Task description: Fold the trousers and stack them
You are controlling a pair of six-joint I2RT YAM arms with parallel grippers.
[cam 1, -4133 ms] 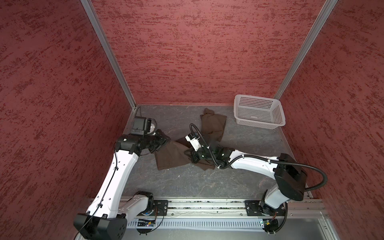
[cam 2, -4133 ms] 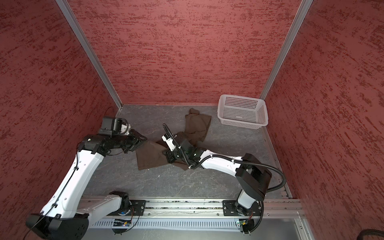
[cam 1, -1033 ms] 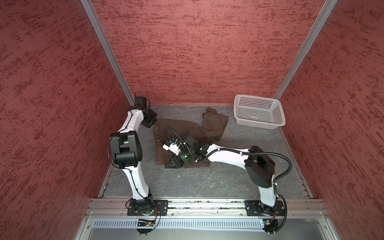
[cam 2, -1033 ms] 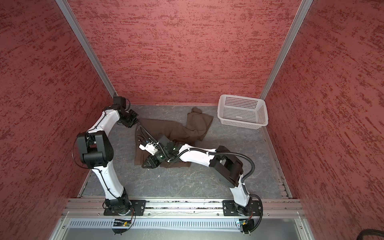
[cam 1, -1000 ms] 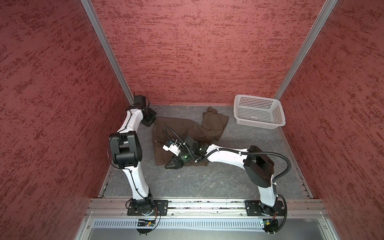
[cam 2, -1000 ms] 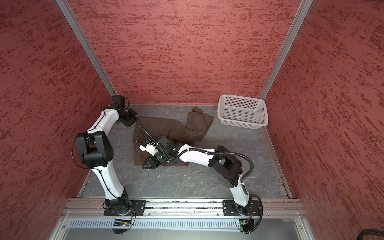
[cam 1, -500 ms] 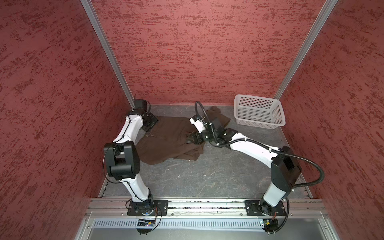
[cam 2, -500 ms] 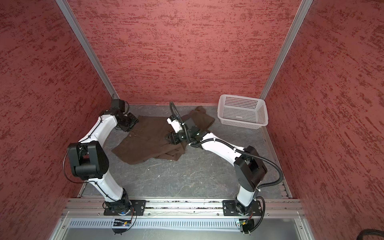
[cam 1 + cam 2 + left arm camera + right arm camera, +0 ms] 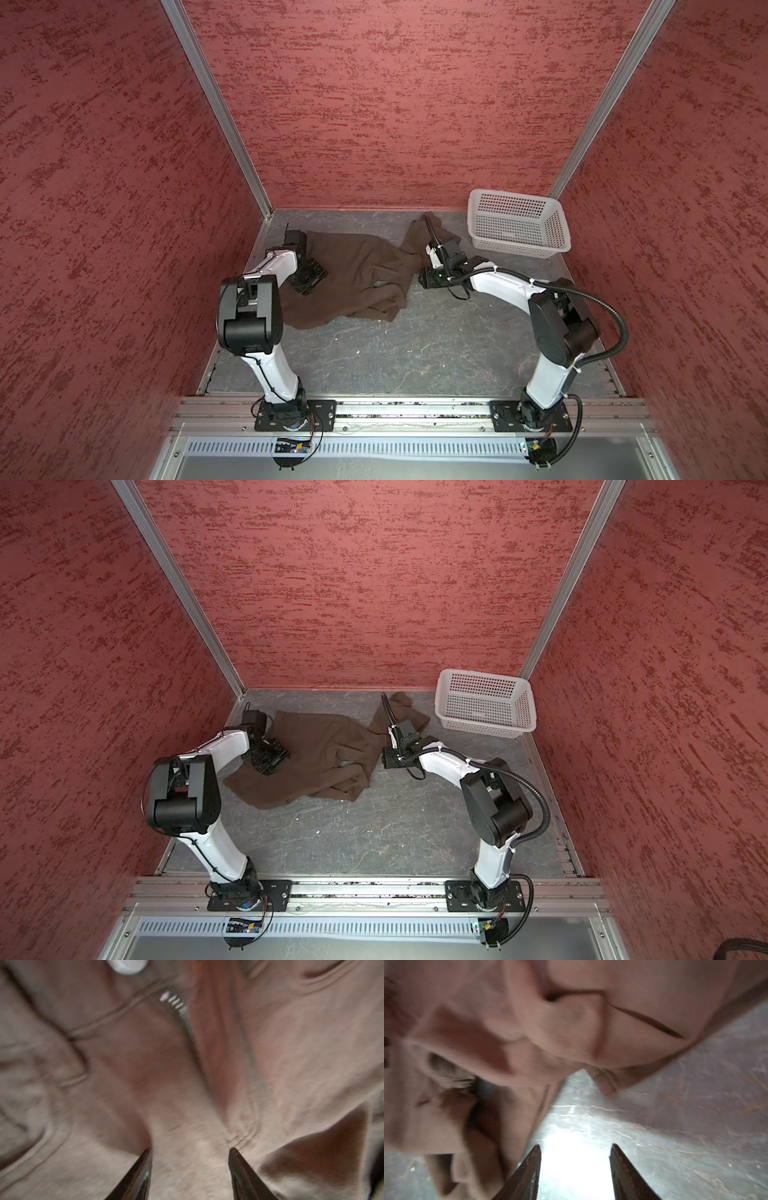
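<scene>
Grey veined table [image 9: 415, 353]: rumpled matte brown trousers [image 9: 357, 270]; left hand [image 9: 189, 1151], right hand [image 9: 575, 1147] spread, empty.

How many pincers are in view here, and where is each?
2. The left pincer is open over the trousers, near their left side in both top views. The right pincer is open over bare table, just off the trousers' right edge.

No text, label, brand, number or sign can be read anywhere in these views.
</scene>
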